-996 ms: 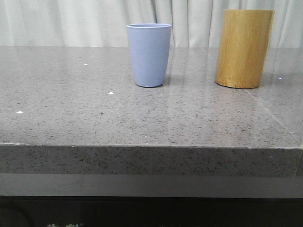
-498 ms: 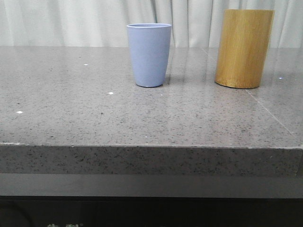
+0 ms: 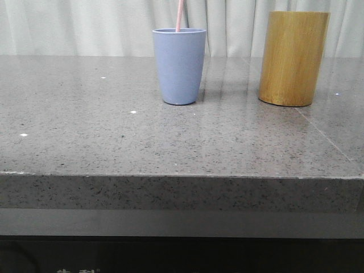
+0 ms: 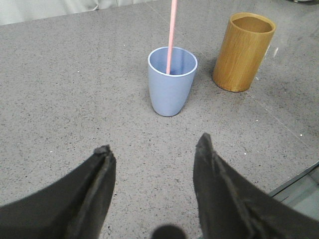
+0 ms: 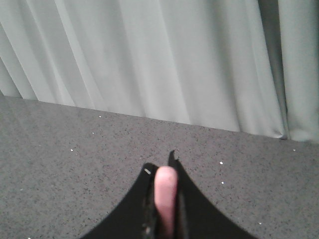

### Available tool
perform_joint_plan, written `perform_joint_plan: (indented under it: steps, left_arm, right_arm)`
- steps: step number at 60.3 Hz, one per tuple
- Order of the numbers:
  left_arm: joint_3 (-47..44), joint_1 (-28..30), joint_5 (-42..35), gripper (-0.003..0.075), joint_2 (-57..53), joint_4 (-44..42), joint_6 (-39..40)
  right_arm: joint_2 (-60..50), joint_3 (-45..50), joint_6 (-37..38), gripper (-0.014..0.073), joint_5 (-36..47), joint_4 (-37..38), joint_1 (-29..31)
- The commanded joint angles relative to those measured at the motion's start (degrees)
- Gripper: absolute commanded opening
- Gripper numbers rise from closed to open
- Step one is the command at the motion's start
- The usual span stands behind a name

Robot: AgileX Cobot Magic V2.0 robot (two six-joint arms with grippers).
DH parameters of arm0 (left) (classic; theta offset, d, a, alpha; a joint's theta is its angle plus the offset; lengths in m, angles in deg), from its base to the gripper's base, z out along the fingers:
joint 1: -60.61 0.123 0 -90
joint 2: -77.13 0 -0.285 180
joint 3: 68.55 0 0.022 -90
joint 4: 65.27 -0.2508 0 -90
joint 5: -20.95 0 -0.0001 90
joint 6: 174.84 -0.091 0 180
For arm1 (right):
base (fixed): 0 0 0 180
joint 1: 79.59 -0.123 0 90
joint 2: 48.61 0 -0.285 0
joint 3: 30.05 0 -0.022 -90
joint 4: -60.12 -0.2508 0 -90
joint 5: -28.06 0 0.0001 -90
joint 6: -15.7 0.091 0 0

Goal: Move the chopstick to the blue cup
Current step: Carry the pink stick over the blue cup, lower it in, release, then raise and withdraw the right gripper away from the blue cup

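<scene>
A grey table (image 3: 85, 142) bears a bamboo holder (image 3: 293, 57) beside the blue cup (image 3: 179, 65). A chopstick (image 4: 170, 37), likely light, stiff and slippery, is pinched near its top by the right gripper (image 5: 166, 199), tip lowered inside the cup; the left gripper (image 4: 154, 164) is spread empty.

The left gripper (image 4: 154, 149) has two broad, matte black fingers (image 4: 94, 184) tapering to blunt tips. The right gripper (image 5: 164, 184) shows narrow black fingers (image 5: 189, 209), pointed at their ends.
</scene>
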Motion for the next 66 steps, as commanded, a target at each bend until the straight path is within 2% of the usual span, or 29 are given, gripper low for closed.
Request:
perform_joint_plan:
  steps: [1, 6, 15, 21, 33, 49, 57, 61, 66]
  left_arm:
    - [1.54, -0.34, -4.76, 0.0367, -0.05, 0.60, 0.00]
    - [1.54, -0.34, -4.76, 0.0367, -0.05, 0.60, 0.00]
    - [1.54, -0.34, -4.49, 0.0367, -0.05, 0.60, 0.00]
    - [1.54, -0.34, -4.49, 0.0367, -0.05, 0.60, 0.00]
    - [1.54, -0.34, -4.49, 0.0367, -0.05, 0.60, 0.00]
    - [1.54, -0.34, -2.83, 0.0367, -0.05, 0.03, 0.00]
    - [1.54, -0.34, -1.85, 0.0367, -0.05, -0.74, 0.00]
    - [1.54, -0.34, -1.31, 0.0367, -0.05, -0.88, 0.00]
    - [1.54, -0.34, -0.95, 0.0367, -0.05, -0.88, 0.00]
  right_arm:
    - [-1.92, -1.79, -0.86, -0.0033, 4.49, 0.03, -0.03]
    - [-1.36, -1.79, -0.86, 0.0057, 4.23, 0.53, -0.03]
    - [-1.30, -1.79, -0.86, 0.0306, 3.08, 1.93, -0.03]
    - [-1.51, -1.79, -0.86, 0.0396, 2.42, 2.41, -0.03]
    - [-4.98, -2.11, -0.90, 0.0403, -6.32, 4.65, 0.28]
    - [-14.16, -3.48, -0.90, 0.0403, -30.44, 15.32, 2.81]
    - [-19.59, -3.48, 0.37, 0.0402, -45.41, 16.10, 5.58]
    - [-22.88, -3.08, 4.11, 0.0402, -53.12, 16.16, 7.64]
    - [-26.89, -0.95, 6.19, 0.0402, -57.22, 17.00, 9.49]
